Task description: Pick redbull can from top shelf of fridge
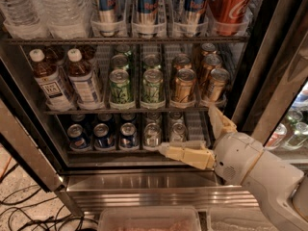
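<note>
Three slim blue-and-silver redbull cans (147,4) stand in clear lane trays on the top shelf (120,40) of the open fridge (144,177), cut off by the frame's top edge. A wider red cola can (230,6) stands to their right. My gripper (190,131) is low at the right, in front of the bottom rack, well below the redbull cans. Its two cream fingers (185,154) are spread wide apart, one lying to the left, one pointing up. It holds nothing.
Water bottles (48,8) fill the top shelf's left. The middle rack holds tea bottles (67,78), green cans (137,85) and gold cans (185,83). The bottom rack holds blue and silver cans (103,136). A dark door frame (269,66) stands right. Cables (29,211) lie on the floor.
</note>
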{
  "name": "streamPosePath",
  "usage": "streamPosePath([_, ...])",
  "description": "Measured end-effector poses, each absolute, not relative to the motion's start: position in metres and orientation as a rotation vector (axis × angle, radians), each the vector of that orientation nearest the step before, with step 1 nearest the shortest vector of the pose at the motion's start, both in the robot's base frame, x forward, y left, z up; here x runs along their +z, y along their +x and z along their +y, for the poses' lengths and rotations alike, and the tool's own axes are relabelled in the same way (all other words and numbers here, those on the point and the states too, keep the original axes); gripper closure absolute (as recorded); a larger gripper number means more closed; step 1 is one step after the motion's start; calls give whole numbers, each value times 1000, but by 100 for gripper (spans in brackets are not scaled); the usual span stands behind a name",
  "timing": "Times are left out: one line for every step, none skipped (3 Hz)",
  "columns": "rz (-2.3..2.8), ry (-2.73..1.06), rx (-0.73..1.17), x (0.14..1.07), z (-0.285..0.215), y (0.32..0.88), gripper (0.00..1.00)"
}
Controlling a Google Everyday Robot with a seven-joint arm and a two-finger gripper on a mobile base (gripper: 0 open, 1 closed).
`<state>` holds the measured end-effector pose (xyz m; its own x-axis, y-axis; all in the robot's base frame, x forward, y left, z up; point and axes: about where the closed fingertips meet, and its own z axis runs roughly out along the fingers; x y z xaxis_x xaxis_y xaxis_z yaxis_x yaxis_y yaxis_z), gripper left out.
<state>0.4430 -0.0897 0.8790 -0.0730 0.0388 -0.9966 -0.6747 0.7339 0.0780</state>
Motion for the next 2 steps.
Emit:
streamPosePath([1576, -562, 597, 875, -86, 445, 0])
streamPosePath([1596, -624, 513, 865, -74, 453, 0])
